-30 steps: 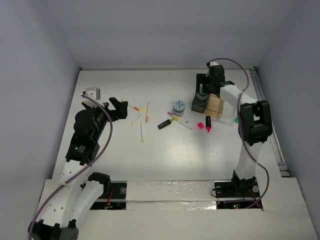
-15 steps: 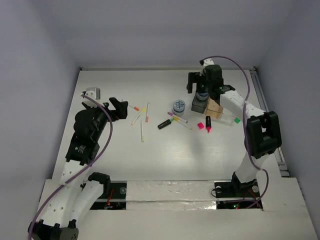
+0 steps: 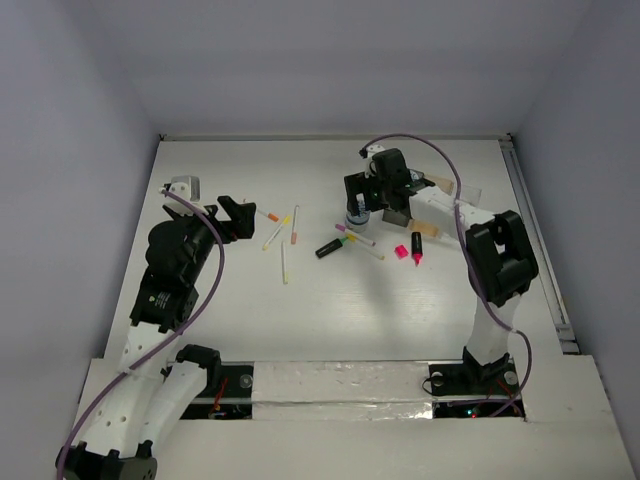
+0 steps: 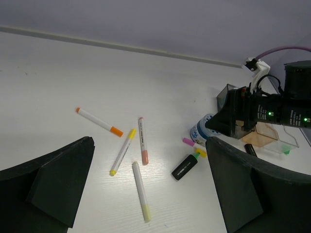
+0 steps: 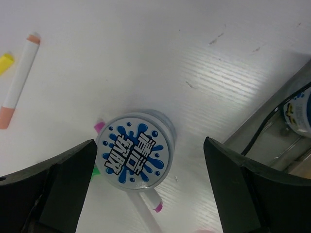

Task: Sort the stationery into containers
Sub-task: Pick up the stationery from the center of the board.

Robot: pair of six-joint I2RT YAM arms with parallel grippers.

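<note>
While one round blue-and-white canister [image 5: 299,114] appears to sit already inside the small dark grey open box, most of the sorting looks undone. Loose on the white counter [image 3: 330,310] lie four thin white pens with orange or yellow ends [image 4: 142,143], well to the left of the box. Nearer it lie a short black highlighter [image 4: 184,166] and a pair of pens with pink-purple and yellow ends [image 3: 358,240]. A small pink piece [image 3: 401,252] and a dark red-tipped marker [image 3: 416,246] lie near the box. A tiny green piece [image 4: 286,151] shows at a clear box's far end; whether it lies inside or outside I cannot tell.

The right gripper [image 3: 360,193] hangs over a second round canister with a blue splash-patterned lid [image 5: 137,156], which stands upright on the counter just beside the dark grey box. Its fingers are spread wide to either side of the lid, touching nothing and carrying nothing. By my reading, this canister is the next item to be lifted. The left gripper [image 3: 238,213] is likewise spread wide and empty, hovering near the four pens without contact.
</note>
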